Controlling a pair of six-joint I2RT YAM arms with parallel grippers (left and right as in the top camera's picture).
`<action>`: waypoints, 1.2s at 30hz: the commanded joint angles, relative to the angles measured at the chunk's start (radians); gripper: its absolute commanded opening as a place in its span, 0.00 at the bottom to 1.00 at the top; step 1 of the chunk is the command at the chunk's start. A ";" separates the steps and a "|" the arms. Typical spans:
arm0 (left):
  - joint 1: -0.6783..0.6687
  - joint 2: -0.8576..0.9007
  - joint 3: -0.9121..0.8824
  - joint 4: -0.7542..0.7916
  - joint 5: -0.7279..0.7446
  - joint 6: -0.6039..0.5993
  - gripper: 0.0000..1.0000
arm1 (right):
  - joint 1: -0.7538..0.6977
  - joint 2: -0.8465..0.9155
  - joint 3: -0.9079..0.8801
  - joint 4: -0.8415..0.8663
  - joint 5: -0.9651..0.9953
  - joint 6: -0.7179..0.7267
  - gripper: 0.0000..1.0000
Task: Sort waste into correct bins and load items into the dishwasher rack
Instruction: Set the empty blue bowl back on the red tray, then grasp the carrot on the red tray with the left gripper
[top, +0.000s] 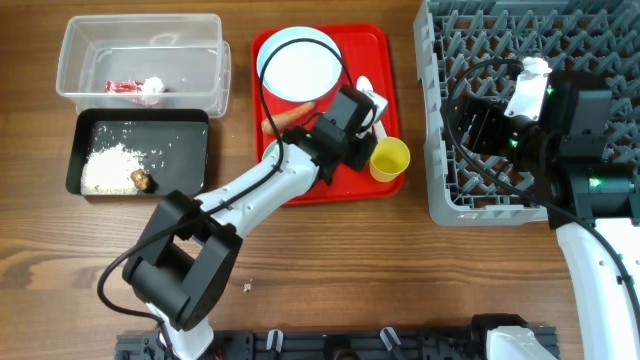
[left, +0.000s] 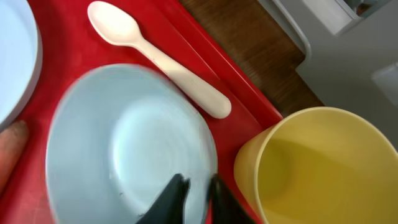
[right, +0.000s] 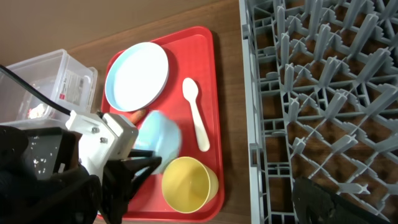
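Left gripper (left: 194, 193) has its 2 fingers opening at the rim of the teal bowl (left: 124, 149), over the red tray (left: 59, 37) next to the yellow cup (left: 317, 168) and spoon (left: 161, 59). Right gripper (top: 475, 125) is over the dishwasher rack (top: 450, 190); its fingers are wide apart.

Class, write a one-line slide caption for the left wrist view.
Left gripper opening at the rim of a small pale-teal bowl over a flat red tray, beside a white plastic spoon and yellow cup.

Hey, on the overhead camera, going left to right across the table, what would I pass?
Clear tub → pale-blue plate → yellow cup → grey dishwasher rack.
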 joint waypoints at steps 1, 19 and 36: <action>0.002 -0.002 0.003 0.001 -0.038 0.013 0.33 | 0.004 0.006 0.018 -0.002 0.007 -0.010 1.00; 0.032 -0.134 0.003 -0.003 -0.003 -0.023 0.68 | 0.004 0.006 0.018 0.000 0.007 -0.010 1.00; 0.278 -0.204 0.262 -0.375 0.047 -0.084 0.73 | 0.004 0.006 0.018 0.031 0.006 -0.009 1.00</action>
